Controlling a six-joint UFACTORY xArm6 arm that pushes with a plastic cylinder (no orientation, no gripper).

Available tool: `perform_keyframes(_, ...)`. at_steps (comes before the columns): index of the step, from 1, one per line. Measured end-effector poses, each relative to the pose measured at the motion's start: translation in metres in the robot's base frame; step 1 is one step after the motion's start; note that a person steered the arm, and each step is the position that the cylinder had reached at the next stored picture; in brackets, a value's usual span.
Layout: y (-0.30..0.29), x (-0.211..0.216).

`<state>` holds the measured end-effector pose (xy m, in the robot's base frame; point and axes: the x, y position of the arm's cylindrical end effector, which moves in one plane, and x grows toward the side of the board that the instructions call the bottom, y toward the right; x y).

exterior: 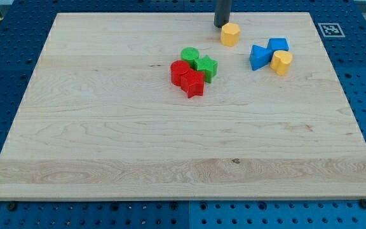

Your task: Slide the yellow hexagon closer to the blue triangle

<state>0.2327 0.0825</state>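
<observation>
- My tip (222,25) down on pale wooden counter (107,127), just beside yellow hexagon block (230,34), at its upper left.
- Blue triangle block (258,57) apart from it, toward view's lower right.

my tip (222,25) just top-left of yellow hexagon (230,34) | blue triangle (258,57) bottom-right of hexagon, apart | red-green cluster (193,70) left, mid-bench (107,140)
</observation>
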Motion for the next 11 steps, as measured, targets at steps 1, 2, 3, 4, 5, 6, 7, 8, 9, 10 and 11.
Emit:
perform_keyframes(1, 0.003, 0.000)
perform_keyframes(2, 0.011, 0.007)
perform_keyframes(3, 0.015, 0.019)
perform_keyframes(4, 0.013, 0.022)
perform_keyframes(5, -0.012, 0.016)
perform_keyframes(6, -0.042, 0.020)
perform_keyframes(7, -0.042, 0.026)
perform_keyframes(8, -0.027, 0.028)
perform_keyframes(9, -0.003, 0.034)
perform_keyframes(10, 0.020, 0.047)
perform_keyframes(11, 0.041, 0.059)
